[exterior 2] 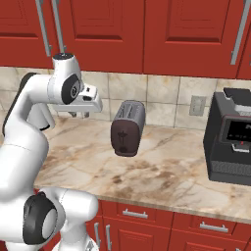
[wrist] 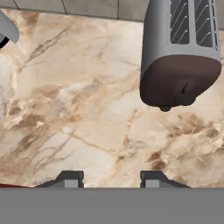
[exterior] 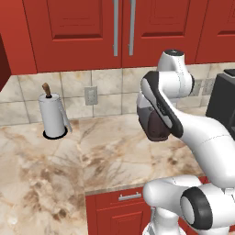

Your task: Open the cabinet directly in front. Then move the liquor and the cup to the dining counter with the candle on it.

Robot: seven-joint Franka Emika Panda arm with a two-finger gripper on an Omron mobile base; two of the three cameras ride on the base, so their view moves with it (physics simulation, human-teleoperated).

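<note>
Opening the cabinet (exterior: 87, 32) is the step in hand, and its two red panelled doors are shut, hanging on the wall above the backsplash, with the pair of long vertical silver handles (exterior: 124, 27) side by side at the centre seam. The handles run straight up and down, so a grip would need the jaws to straddle one bar from the sides. The gripper (wrist: 111, 178) is well below that level and aimed down at the worktop (exterior: 114, 142): the hand view looks onto bare marble, with the two dark fingertips (wrist: 70, 178) standing apart with nothing between them, so the jaws are partly open and empty. The relation that governs the coming move is therefore upward and toward the wall: the handles lie above and behind the hand, and the wrist would probably have to pitch up from its downward aim before any approach. In the left base view the arm's upper joint sits just below the doors' bottom edge, to the right of the handles, leaving little room there. Obstacles on the worktop are the toaster (exterior 2: 128, 128), near the hand, the paper-towel roll (exterior: 53, 114) by the wall to the left, and a dark appliance (exterior 2: 230, 139) to the right. The space in front of the doors looks free for them to swing out.
</note>
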